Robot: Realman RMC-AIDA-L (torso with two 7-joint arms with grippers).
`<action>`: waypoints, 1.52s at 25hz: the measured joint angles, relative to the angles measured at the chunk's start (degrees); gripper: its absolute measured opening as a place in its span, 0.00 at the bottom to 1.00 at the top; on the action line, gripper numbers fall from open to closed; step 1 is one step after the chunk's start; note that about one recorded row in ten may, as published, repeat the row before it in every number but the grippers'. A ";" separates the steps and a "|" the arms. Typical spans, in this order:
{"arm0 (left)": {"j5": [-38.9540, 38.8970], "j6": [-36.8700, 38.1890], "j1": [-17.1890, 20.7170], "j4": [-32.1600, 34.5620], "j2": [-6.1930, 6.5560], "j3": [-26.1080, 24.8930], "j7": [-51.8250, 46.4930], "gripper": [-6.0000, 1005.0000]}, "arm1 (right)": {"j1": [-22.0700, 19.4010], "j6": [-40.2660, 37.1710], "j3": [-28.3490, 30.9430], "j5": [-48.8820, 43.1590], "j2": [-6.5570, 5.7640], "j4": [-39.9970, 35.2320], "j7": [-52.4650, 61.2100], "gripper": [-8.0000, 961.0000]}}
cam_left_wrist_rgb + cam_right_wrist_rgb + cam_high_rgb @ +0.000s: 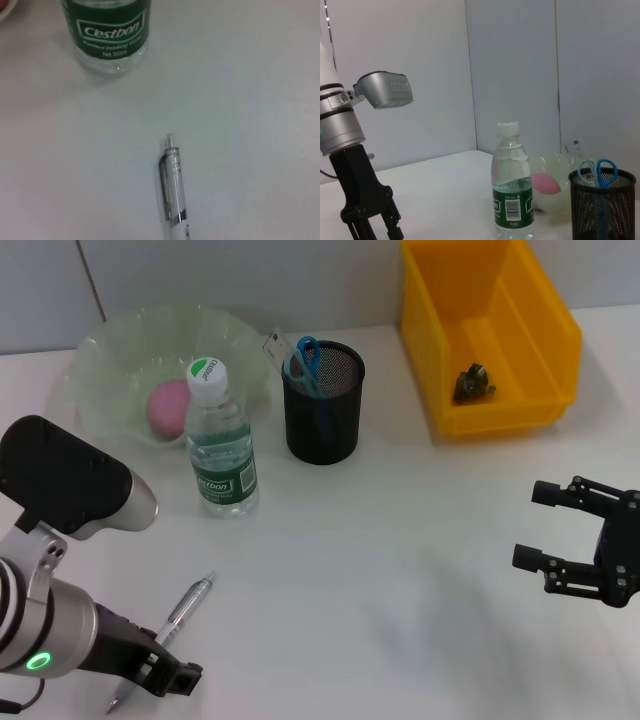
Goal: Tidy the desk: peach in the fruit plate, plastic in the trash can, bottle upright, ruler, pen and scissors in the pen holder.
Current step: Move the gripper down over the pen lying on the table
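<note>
On the near left of the desk [400, 570], the left gripper [165, 672] hangs low over the pen [186, 611], which lies flat and slanted, part of its barrel hidden under the gripper; whether its fingers are open or closed I cannot tell. In my judgement the pen is the last thing to tidy, so the step in hand is to pick it up. To do it well, the gripper should come straight down over the middle of the barrel, with the fingers across it and not along it, because a thin round pen rolls away easily. Further back on the left, the peach [168, 407] sits in the fruit plate [110, 350], and the bottle [220, 440] stands upright just beside the plate, between the pen and the plate. To the right of the bottle is the pen holder [323, 410], with the scissors [306, 360] and the ruler [275, 345] already inside. I think the pen must be lifted high and carried around the bottle, then dropped almost vertical into the remaining gap. At the back right, the trash can [520, 300] holds the plastic [473, 383]. On the near right, the right gripper [560, 535] hangs with its fingers spread and holds nothing, near the desk edge, with wide free room in the middle.
</note>
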 joint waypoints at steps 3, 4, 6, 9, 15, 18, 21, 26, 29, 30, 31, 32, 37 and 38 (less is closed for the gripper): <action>0.25 0.20 -0.25 -0.50 -0.22 -0.32 -0.24 0.64 | 0.03 0.23 0.00 -0.03 0.00 -0.01 -0.07 0.83; 0.25 0.20 -0.25 -0.50 -0.22 -0.32 -0.24 0.64 | 0.03 0.36 0.00 -0.03 0.00 0.00 -0.07 0.83; 0.32 0.06 -0.48 -0.93 -0.20 -0.57 -0.31 0.64 | 0.03 0.65 0.01 -0.03 0.05 0.03 -0.08 0.83; 1.09 0.17 -1.55 -2.92 -0.13 -1.75 -0.31 0.64 | -0.02 0.75 0.00 -0.03 0.23 0.06 -0.13 0.83; 1.90 0.12 -1.80 -4.01 -0.07 -1.93 -0.31 0.64 | -0.05 0.85 0.00 -0.03 0.44 0.16 -0.18 0.83; 1.95 0.23 -2.67 -5.79 -0.06 -1.90 -0.32 0.64 | -0.06 0.85 0.01 -0.03 0.44 0.16 -0.20 0.83; 1.96 0.27 -3.00 -6.26 -0.05 -1.70 -0.33 0.64 | -0.06 0.86 0.01 0.01 0.44 0.15 -0.20 0.83; 1.99 0.44 -3.35 -6.38 -0.04 -1.41 -0.35 0.64 | -0.13 0.85 0.00 0.18 0.45 0.48 -0.20 0.83; 2.49 0.59 -3.70 -6.41 -0.16 -1.30 -0.37 0.61 | -0.14 0.85 0.01 0.24 0.43 0.93 -0.20 0.83; 2.60 0.71 -3.79 -6.42 -0.19 -1.45 -0.37 0.59 | -0.14 0.84 0.00 0.26 0.42 0.99 -0.20 0.83; 2.65 0.83 -3.91 -6.43 -0.19 -1.58 -0.38 0.56 | -0.16 0.84 0.00 0.29 0.41 1.00 -0.20 0.83; 2.65 0.83 -3.91 -6.43 -0.19 -1.58 -0.38 0.54 | -0.19 0.84 0.00 0.31 0.41 1.00 -0.20 0.83; 2.69 1.59 -4.56 -7.24 -0.14 -1.57 -0.39 0.41 | -0.30 0.82 0.00 0.34 0.38 1.03 -0.20 0.83; 2.69 1.59 -4.56 -7.24 -0.14 -1.57 -0.39 0.38 | -0.35 0.82 0.00 0.34 0.38 1.03 -0.20 0.83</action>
